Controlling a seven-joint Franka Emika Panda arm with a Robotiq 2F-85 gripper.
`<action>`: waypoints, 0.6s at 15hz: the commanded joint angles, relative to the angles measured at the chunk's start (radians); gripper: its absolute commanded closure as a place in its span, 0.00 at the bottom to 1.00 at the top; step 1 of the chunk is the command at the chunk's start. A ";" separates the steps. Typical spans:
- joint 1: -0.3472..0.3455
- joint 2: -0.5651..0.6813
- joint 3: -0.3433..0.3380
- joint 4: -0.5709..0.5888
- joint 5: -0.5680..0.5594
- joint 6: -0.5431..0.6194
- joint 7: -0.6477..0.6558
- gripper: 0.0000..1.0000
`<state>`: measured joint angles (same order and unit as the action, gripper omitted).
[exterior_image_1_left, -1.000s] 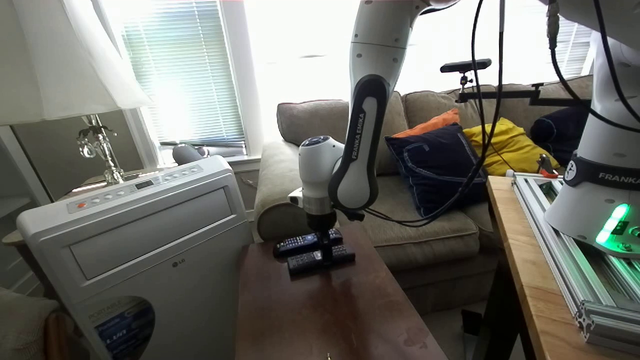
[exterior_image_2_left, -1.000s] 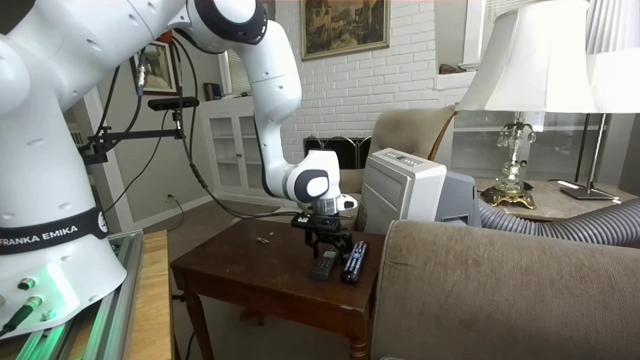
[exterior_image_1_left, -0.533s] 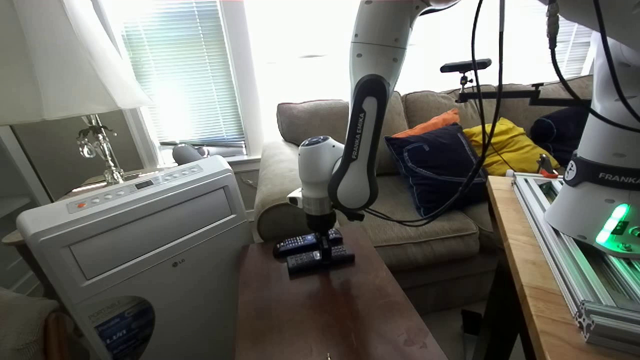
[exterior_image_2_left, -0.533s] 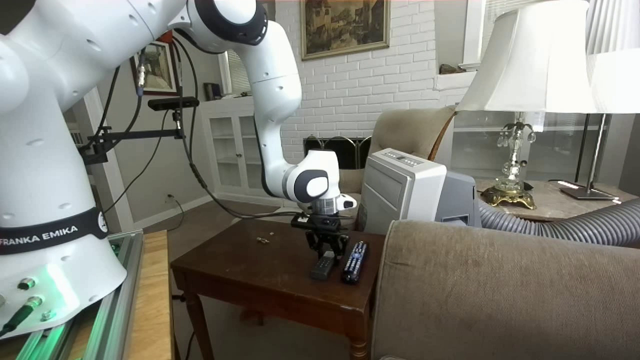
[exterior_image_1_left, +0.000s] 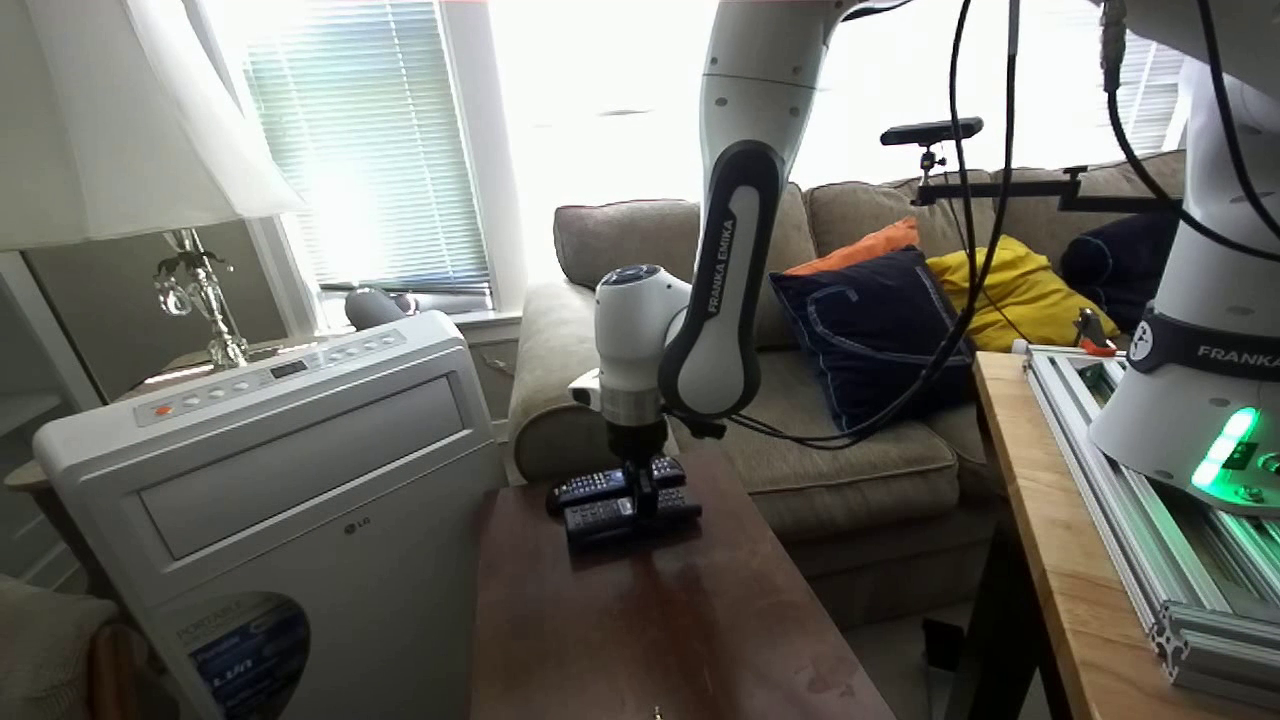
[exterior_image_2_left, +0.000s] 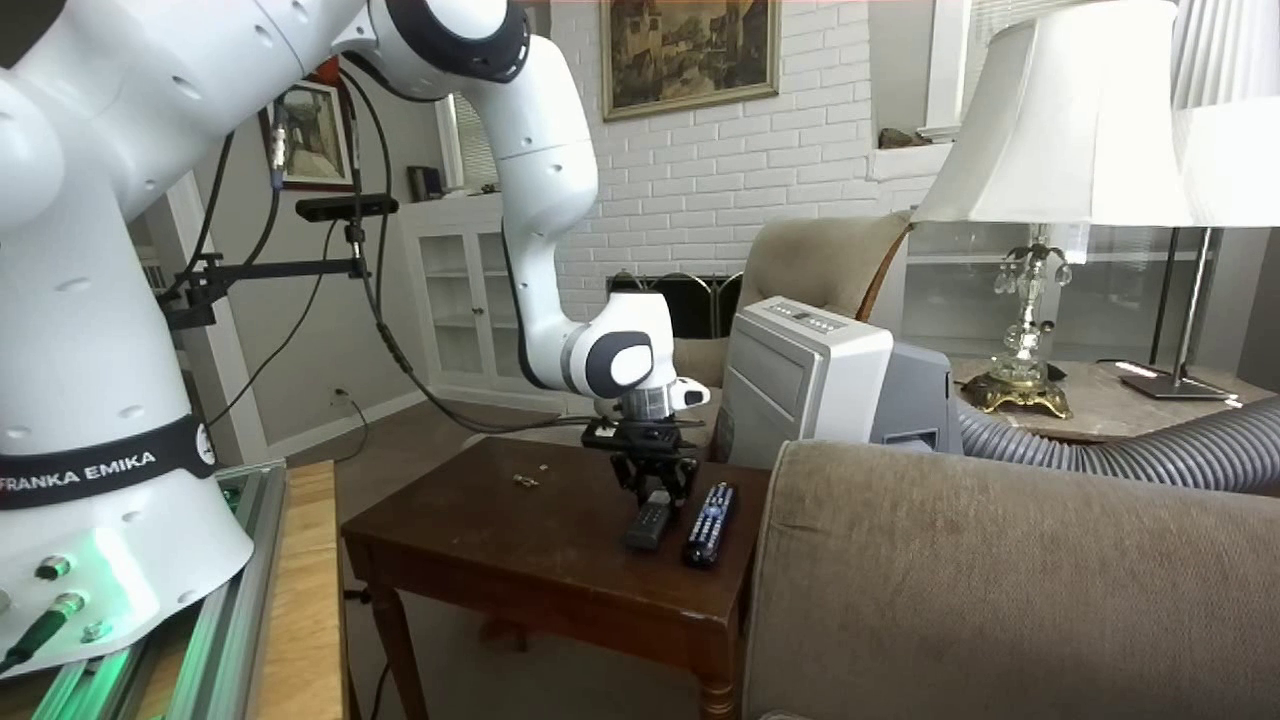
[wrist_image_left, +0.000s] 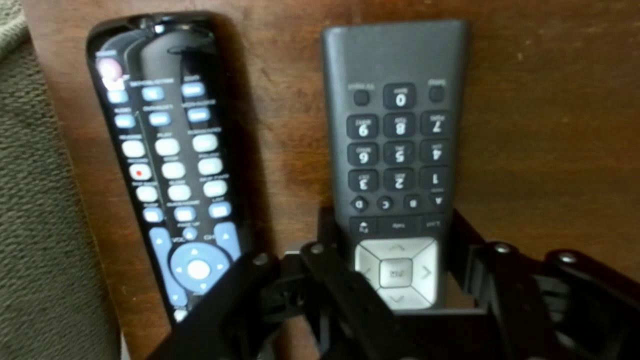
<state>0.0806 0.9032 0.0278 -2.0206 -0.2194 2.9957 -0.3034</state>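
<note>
A dark grey remote (wrist_image_left: 400, 150) with black number keys and a silver arrow pad lies between my gripper's fingers. My gripper (wrist_image_left: 394, 225) is shut on its sides near the arrow pad. The remote also shows in both exterior views (exterior_image_1_left: 600, 516) (exterior_image_2_left: 650, 524), held on the table. My gripper (exterior_image_1_left: 645, 505) points down in both exterior views (exterior_image_2_left: 658, 490). A glossy black remote (wrist_image_left: 145, 150) with blue and white buttons lies on the table beside it, apart from the fingers. It also shows in both exterior views (exterior_image_1_left: 590, 486) (exterior_image_2_left: 711, 525).
The brown wooden table (exterior_image_2_left: 500, 550) bears small shiny bits (exterior_image_2_left: 525, 481). A beige sofa arm (exterior_image_2_left: 1000, 560) borders the table beside the black remote. A white portable air conditioner (exterior_image_1_left: 300, 480) stands at another edge. The robot's wooden bench (exterior_image_1_left: 1040, 520) stands apart from the table.
The gripper's fingers have closed from wide open onto the grey remote. The gripper and remote have then shifted a little. The black remote has not moved.
</note>
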 joint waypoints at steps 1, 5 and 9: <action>-0.049 -0.147 0.008 -0.106 -0.022 0.012 -0.005 0.71; -0.096 -0.279 -0.007 -0.126 -0.007 0.018 0.008 0.71; -0.118 -0.319 -0.053 -0.051 0.015 -0.009 0.052 0.71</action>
<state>-0.0273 0.6258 -0.0001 -2.0872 -0.2165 3.0062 -0.2926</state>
